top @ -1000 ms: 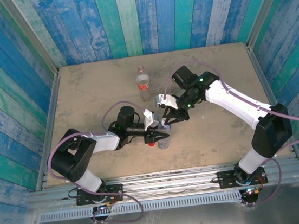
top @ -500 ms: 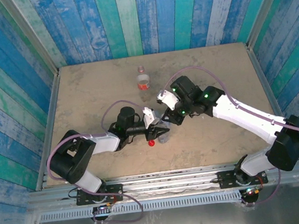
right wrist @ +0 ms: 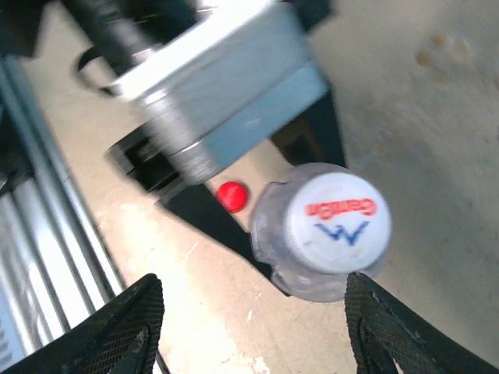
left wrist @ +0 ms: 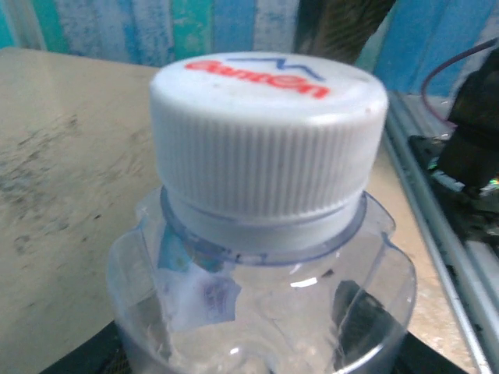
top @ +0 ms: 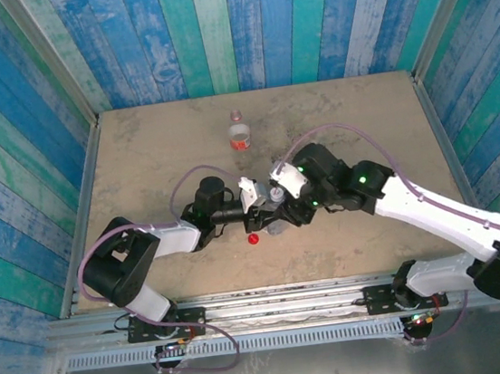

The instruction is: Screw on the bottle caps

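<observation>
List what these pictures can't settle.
- Left wrist: the white ribbed plastic cap hides the neck threads; tightness unknown.
- Left wrist: the clear plain plastic bottle is cut off by the bottom edge.
- Top: the small red-labelled clear bottle is too small to tell whether capped.

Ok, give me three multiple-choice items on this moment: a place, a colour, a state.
1. Where is the red cap? A) on the table B) screwed on a bottle C) gripped between fingers
2. Colour of the fitted cap on the plain bottle in the left hand? A) red B) white C) blue
3. The right hand is: A) shut on the fitted cap B) shut on the red cap C) open above the fitted cap
Key: 1A, it lies loose on the table; 2B, ribbed white with red lettering; 3C, its fingers are spread wide, not gripping it.
</observation>
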Action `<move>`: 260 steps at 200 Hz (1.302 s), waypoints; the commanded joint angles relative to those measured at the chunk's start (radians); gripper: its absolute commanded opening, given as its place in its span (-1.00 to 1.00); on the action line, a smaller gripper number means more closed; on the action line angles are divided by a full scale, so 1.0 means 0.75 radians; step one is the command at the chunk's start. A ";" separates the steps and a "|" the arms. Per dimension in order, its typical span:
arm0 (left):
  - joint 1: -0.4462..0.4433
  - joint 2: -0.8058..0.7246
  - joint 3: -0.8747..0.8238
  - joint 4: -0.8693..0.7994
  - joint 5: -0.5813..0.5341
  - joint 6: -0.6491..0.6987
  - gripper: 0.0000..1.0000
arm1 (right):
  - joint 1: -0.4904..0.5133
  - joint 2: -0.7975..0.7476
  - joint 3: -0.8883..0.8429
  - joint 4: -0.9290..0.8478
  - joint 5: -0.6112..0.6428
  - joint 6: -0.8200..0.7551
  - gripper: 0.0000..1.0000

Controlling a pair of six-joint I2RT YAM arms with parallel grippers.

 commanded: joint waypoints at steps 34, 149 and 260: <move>0.002 -0.116 0.047 -0.157 0.247 0.081 0.02 | -0.218 -0.132 -0.009 -0.010 -0.589 -0.629 0.30; 0.001 -0.211 0.088 -0.275 0.316 0.145 0.03 | -0.345 0.283 0.285 -0.315 -0.974 -1.053 -0.12; 0.001 -0.252 0.090 -0.277 0.324 0.141 0.02 | -0.344 0.327 0.295 -0.332 -0.927 -1.066 -0.19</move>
